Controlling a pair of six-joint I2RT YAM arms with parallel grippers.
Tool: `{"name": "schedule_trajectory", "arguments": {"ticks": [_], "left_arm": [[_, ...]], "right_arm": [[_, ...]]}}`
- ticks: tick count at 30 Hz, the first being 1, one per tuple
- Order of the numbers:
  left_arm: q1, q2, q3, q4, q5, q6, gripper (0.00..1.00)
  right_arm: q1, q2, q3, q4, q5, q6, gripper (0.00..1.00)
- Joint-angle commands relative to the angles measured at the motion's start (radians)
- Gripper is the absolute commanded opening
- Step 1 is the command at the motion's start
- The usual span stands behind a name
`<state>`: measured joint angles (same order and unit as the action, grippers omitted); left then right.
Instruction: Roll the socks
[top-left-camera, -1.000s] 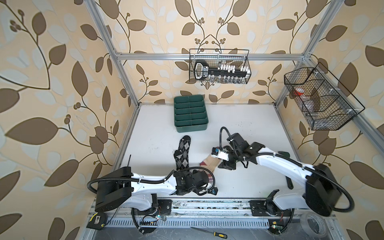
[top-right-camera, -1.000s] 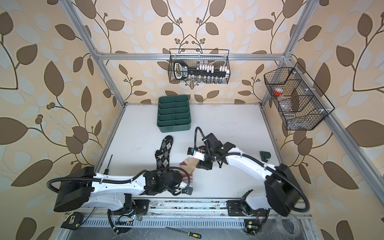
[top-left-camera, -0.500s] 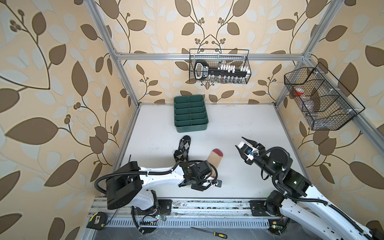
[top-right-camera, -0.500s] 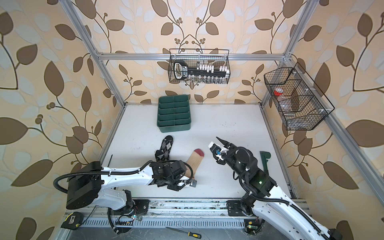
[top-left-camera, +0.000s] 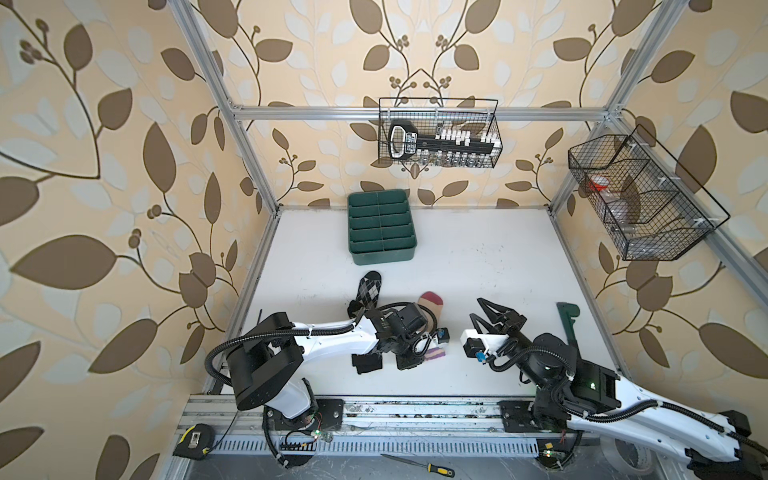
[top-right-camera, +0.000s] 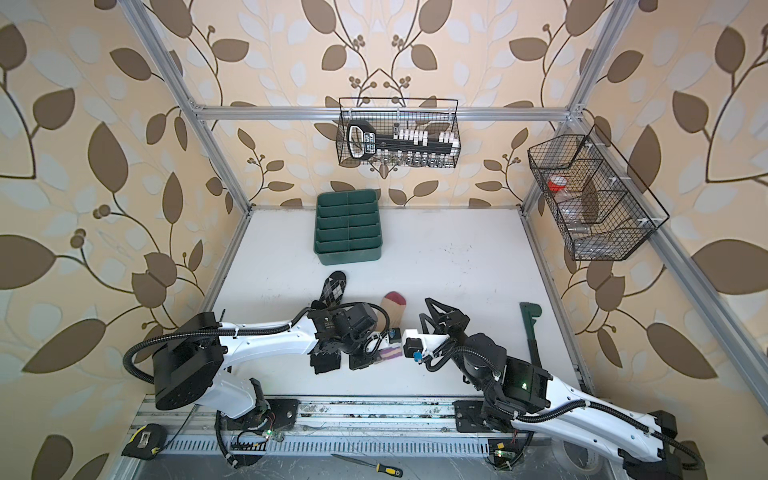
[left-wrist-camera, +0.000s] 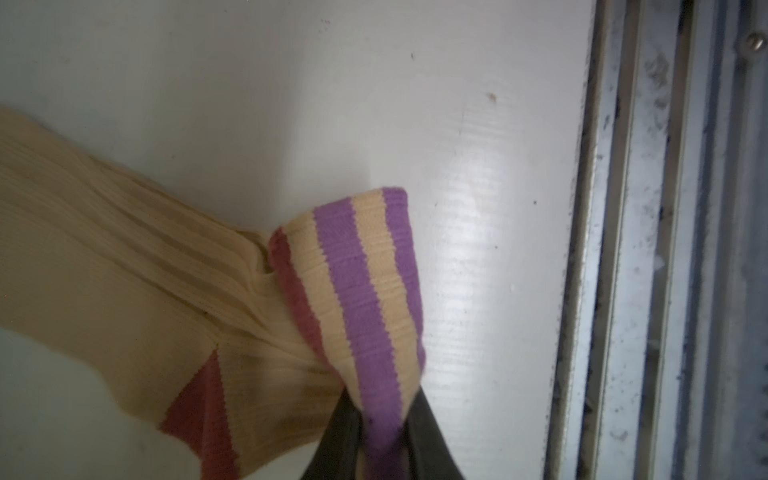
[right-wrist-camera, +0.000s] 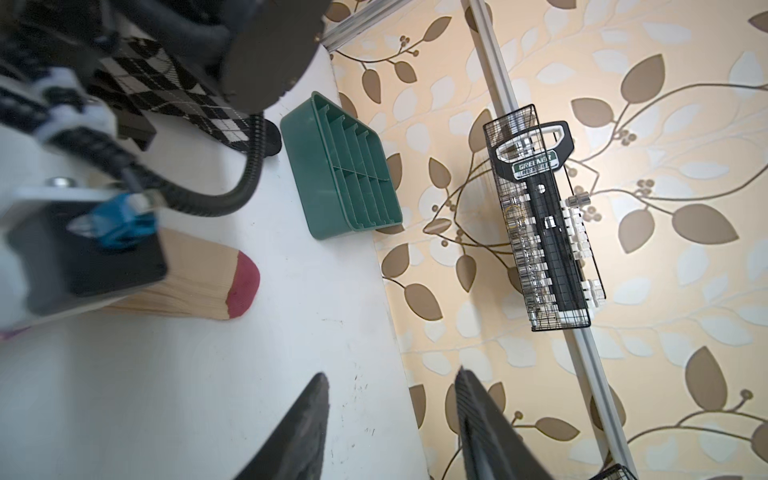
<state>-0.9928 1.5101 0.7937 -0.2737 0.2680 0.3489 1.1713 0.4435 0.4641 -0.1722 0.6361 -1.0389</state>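
Right pincer (right-wrist-camera: 390, 374) has withdrawn from the beige sock (top-left-camera: 431, 300) and hovers open, empty. Nearest the front rail (left-wrist-camera: 623, 249), left pincer (left-wrist-camera: 376, 419) pinches its striped cuff; the sock lies on the worktop (top-left-camera: 478, 257), argyle sock (top-left-camera: 368, 291) just beside, reaching farther back.

long sock (top-left-camera: 368, 291) left of short sock (top-left-camera: 432, 300), tray (top-left-camera: 382, 257) behind
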Motion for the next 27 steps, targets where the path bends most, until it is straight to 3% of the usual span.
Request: {"name": "schedule_trajectory", "arguments": {"ticks": [1,7,13,16,19,27], "left_arm": [[0.039,-0.012,-0.051,0.100,0.122,-0.189,0.19],[0.091,-0.002,-0.130,0.246,0.222,-0.376,0.19],[0.092,0.031,-0.175,0.381,0.273,-0.481,0.20],[0.095,0.042,-0.182,0.407,0.293,-0.499,0.20],[0.113,0.037,-0.191,0.430,0.316,-0.525,0.23],[0.126,0.041,-0.212,0.436,0.351,-0.557,0.23]], "right_arm": [[0.099,-0.001,-0.017,-0.084,0.088,-0.053,0.50],[0.339,0.034,-0.119,-0.093,0.229,-0.086,0.52],[0.487,0.116,-0.121,-0.249,0.229,0.071,0.53],[0.547,0.167,-0.155,-0.228,0.227,0.104,0.59],[0.562,0.241,-0.189,-0.116,0.195,0.065,0.65],[0.478,0.450,-0.242,0.084,0.136,-0.026,0.66]]}}
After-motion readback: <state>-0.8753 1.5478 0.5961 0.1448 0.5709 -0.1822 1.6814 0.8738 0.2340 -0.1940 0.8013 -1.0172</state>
